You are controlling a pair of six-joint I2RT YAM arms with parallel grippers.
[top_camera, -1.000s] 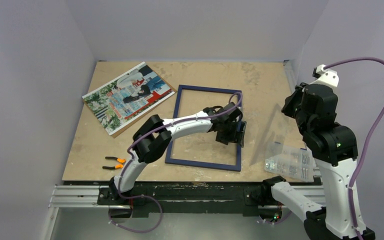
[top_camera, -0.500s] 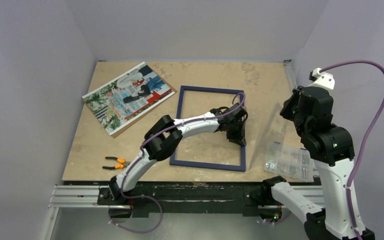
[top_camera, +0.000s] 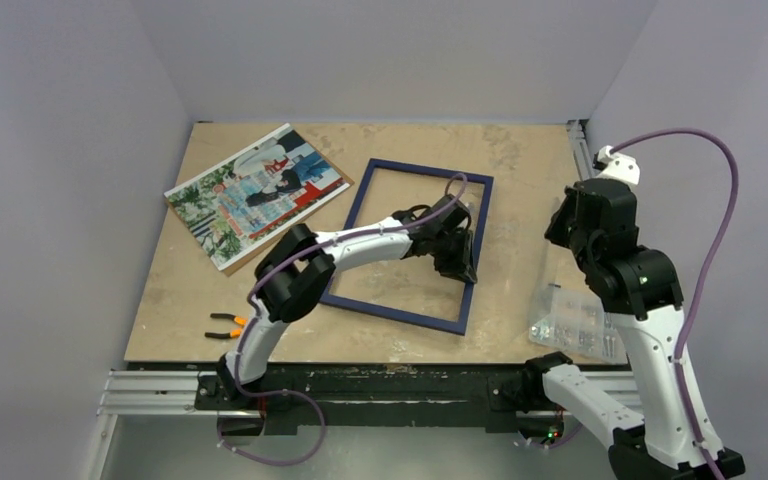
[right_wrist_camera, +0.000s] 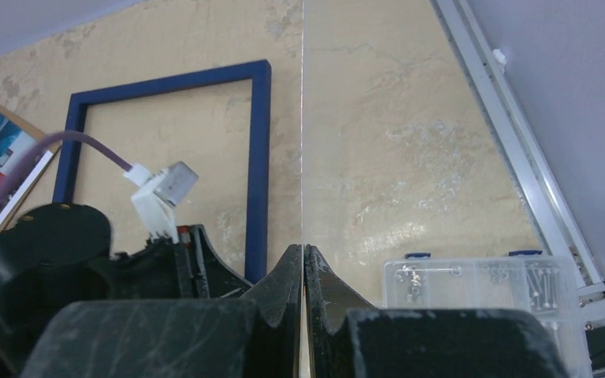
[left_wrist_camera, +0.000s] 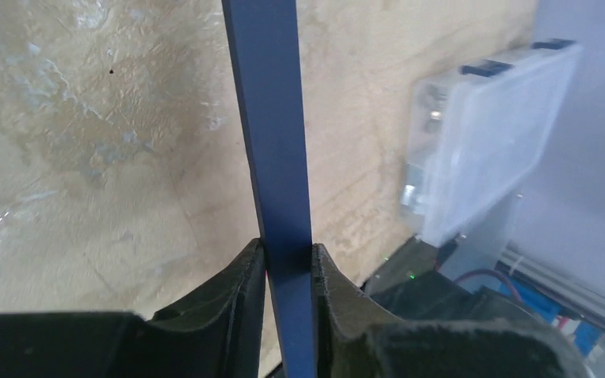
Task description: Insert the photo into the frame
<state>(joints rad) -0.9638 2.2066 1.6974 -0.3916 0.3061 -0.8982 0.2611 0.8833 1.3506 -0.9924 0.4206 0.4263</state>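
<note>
The dark blue frame [top_camera: 430,170] lies tilted on the table's middle, with bare table showing through it. My left gripper [top_camera: 457,256] is shut on the frame's right rail; in the left wrist view the blue rail [left_wrist_camera: 268,118] runs straight up from between the jaws of the left gripper [left_wrist_camera: 287,256]. The photo [top_camera: 255,192] lies face up on a brown board at the far left. My right gripper [right_wrist_camera: 304,252] is shut on a thin clear pane [right_wrist_camera: 302,118], seen edge-on, to the right of the frame [right_wrist_camera: 260,157].
Orange-handled pliers [top_camera: 228,325] lie near the front left edge. A clear plastic parts box [top_camera: 572,320] sits at the front right, below the right arm. Walls close in the table on the left, back and right.
The left gripper has closed on the frame's right rail and swung the frame, whose near end has slid left. The right arm has shifted left with the pane.
</note>
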